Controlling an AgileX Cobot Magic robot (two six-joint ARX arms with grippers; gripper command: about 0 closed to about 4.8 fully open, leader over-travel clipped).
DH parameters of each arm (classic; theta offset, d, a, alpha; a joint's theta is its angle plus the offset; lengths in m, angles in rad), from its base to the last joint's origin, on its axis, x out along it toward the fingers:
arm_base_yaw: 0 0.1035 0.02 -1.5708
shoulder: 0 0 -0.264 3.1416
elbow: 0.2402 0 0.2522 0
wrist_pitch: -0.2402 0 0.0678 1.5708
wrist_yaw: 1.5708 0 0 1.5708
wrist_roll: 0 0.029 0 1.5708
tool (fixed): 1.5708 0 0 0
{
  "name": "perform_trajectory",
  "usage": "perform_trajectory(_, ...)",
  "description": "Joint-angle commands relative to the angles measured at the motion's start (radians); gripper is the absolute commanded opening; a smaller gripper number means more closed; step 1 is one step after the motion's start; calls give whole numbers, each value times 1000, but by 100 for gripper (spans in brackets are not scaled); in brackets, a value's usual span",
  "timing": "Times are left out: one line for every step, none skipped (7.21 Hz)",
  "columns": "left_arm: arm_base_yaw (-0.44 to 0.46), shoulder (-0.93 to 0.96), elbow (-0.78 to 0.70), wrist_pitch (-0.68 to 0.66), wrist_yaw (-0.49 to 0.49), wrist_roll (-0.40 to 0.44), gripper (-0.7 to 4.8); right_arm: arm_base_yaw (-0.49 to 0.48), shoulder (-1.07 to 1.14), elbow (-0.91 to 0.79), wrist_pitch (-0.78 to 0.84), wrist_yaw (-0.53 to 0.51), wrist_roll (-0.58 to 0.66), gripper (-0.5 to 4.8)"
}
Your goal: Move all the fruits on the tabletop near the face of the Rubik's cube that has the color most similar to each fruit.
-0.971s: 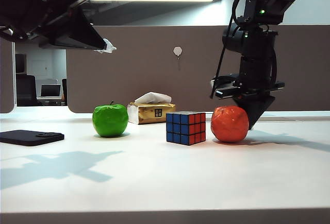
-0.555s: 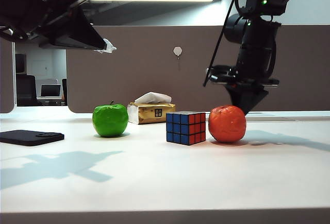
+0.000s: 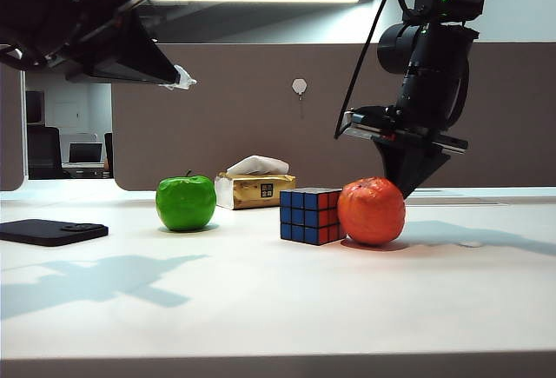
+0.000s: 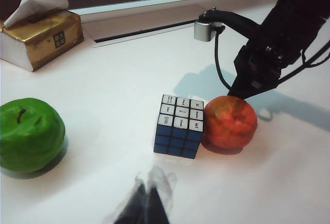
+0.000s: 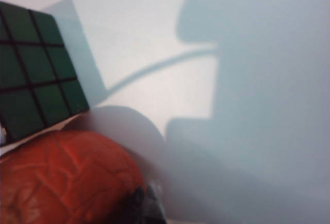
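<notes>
Now the orange [image 3: 371, 211] is seen touching the cube [image 3: 313, 215] at its red side. The right gripper [image 3: 402, 180], holding nothing, should be lifted straight clear. The left gripper [image 4: 146, 207], apparently closed and empty, is best sent for the apple [image 3: 186, 202].

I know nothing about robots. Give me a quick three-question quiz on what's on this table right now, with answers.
1. True or false: the orange sits right beside the cube's red side.
2. Which fruit lies farther from the cube: A) the apple, B) the orange?
3. Fill in: behind the apple and cube stands a yellowish tissue ____.

Key
1. True; the two look touching or nearly so.
2. A. The apple sits alone on the table, under the raised left gripper. The right gripper hangs just behind the orange, not holding it.
3. box.
</notes>
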Motion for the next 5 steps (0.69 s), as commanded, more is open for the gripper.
perform_trajectory(0, -2, 4, 13, 12, -7, -5, 2, -10, 3, -54, -32, 0, -1)
perform_trajectory(0, -2, 4, 13, 12, -7, -5, 2, -10, 3, -56, -31, 0, -1)
perform_trajectory(0, -2, 4, 13, 12, -6, -5, 2, -10, 3, -56, -31, 0, -1)
perform_trajectory(0, -2, 4, 13, 12, -6, -5, 2, -10, 3, -57, -31, 0, -1)
perform_trajectory(0, -2, 4, 13, 11, -6, -5, 5, -25, 3, -86, -32, -1, -1)
